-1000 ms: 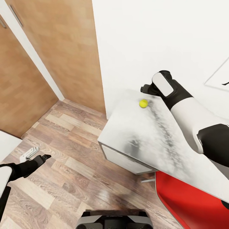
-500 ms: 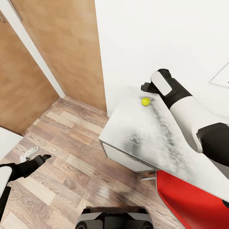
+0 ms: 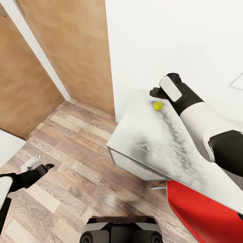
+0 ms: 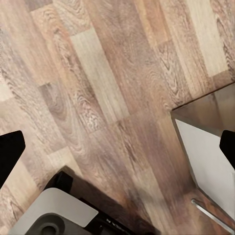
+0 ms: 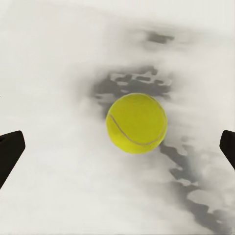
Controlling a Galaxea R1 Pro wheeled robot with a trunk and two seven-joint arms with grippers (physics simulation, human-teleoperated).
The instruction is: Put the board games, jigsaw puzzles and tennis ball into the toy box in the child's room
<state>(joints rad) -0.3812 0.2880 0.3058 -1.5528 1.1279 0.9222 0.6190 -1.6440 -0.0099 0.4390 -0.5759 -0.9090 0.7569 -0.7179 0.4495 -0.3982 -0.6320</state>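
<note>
I am looking down from the head camera at a pale, mottled counter [image 3: 158, 141] set against a white wall; a yellow ball [image 3: 157, 106] sits on it near the far corner, close to the wall. My right gripper [image 3: 156, 93] hangs just above and behind the ball; in the right wrist view the ball [image 5: 136, 123] lies centred between the two dark fingertips [image 5: 10, 152], which stand wide apart at the frame edges, so the jaws are open and nothing is held. My left gripper [image 3: 45, 166] hangs low over the wooden floor [image 3: 67, 155], well away from the counter; its fingertips [image 4: 9, 152] are likewise spread wide and empty (the left wrist view looks down at floorboards and a counter corner).

The risk, as I judge it: the ball is round and free to roll; a finger touching it off-centre during the descent could knock it along the counter, toward the wall or off the edge onto the floor; closing too high would squeeze it out from the pads.
</note>
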